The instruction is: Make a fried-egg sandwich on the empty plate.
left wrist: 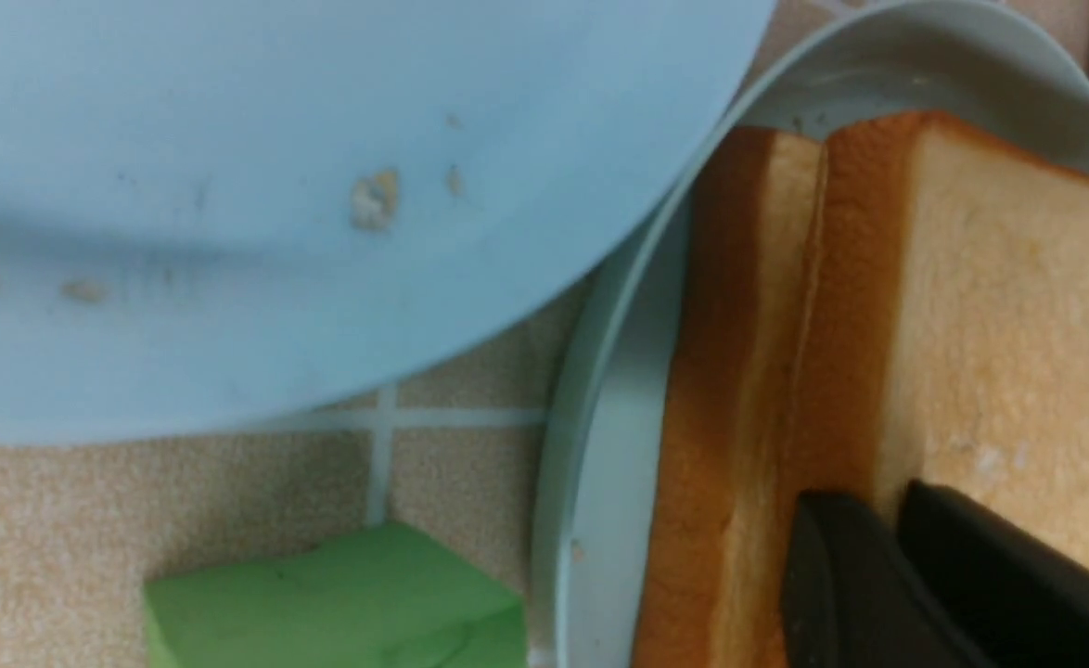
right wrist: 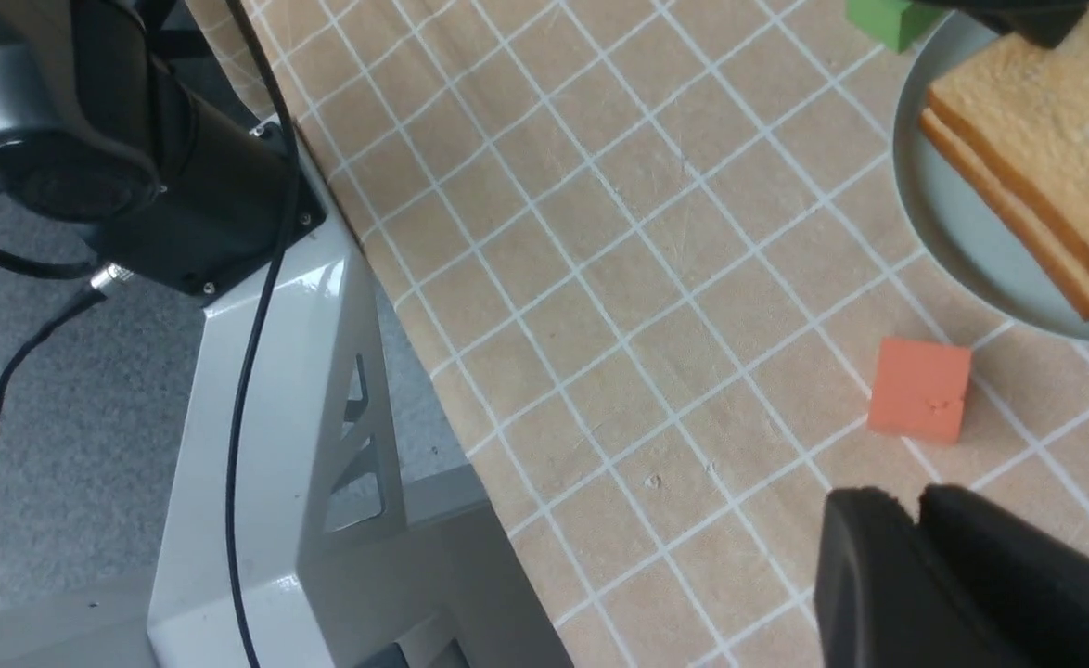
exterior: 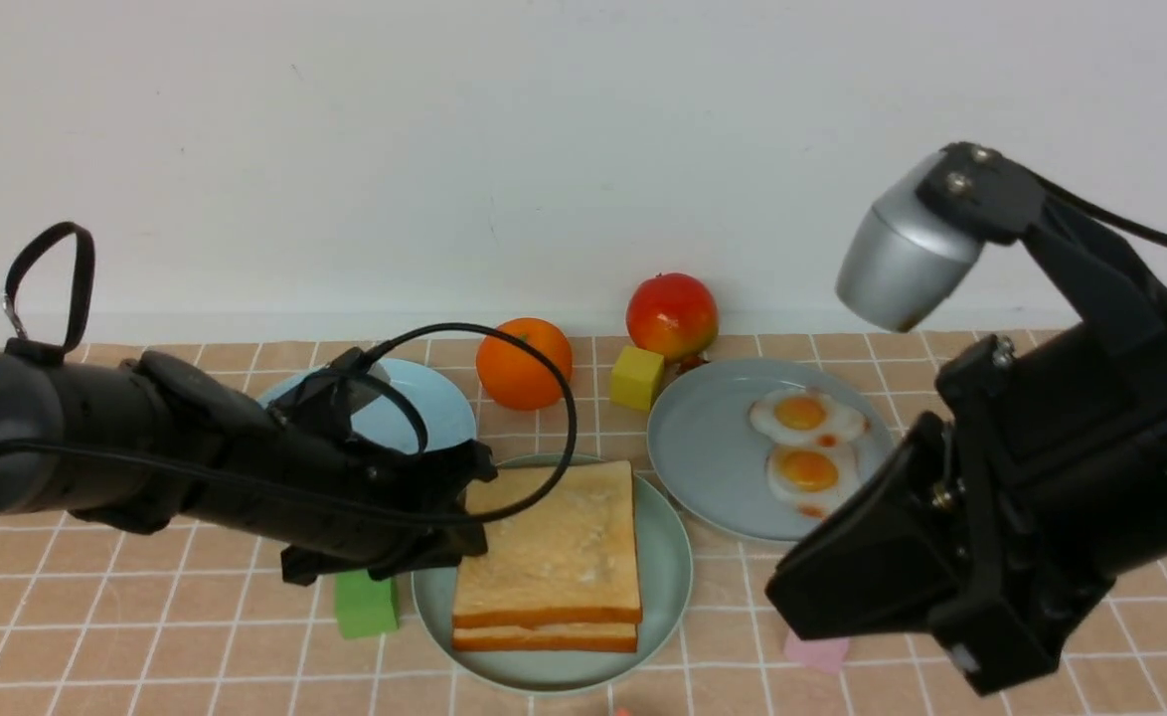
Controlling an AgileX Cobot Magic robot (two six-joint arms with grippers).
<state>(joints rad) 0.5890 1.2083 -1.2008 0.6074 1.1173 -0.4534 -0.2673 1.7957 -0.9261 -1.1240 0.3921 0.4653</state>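
Two toasted bread slices (exterior: 554, 542) lie stacked on the mint-green plate (exterior: 668, 577). No egg shows between them. My left gripper (exterior: 479, 497) is shut, and its tips (left wrist: 888, 501) rest on the near-left edge of the top slice (left wrist: 1018, 325). Two fried eggs (exterior: 804, 413) (exterior: 807, 470) lie on the grey-blue plate (exterior: 703, 447); a third egg is not in view. My right gripper (right wrist: 911, 506) is slightly open and empty, held above the tablecloth near the front edge, to the right of the mint plate (right wrist: 962, 241).
The sky-blue plate (exterior: 434, 408) lies behind my left arm. A green block (exterior: 365, 602) lies just off the mint plate's left side. An orange (exterior: 524, 363), an apple (exterior: 672, 316) and a yellow cube (exterior: 636, 378) stand at the back. A pink block (exterior: 817, 651) and an orange-red cube (right wrist: 920, 390) lie in front.
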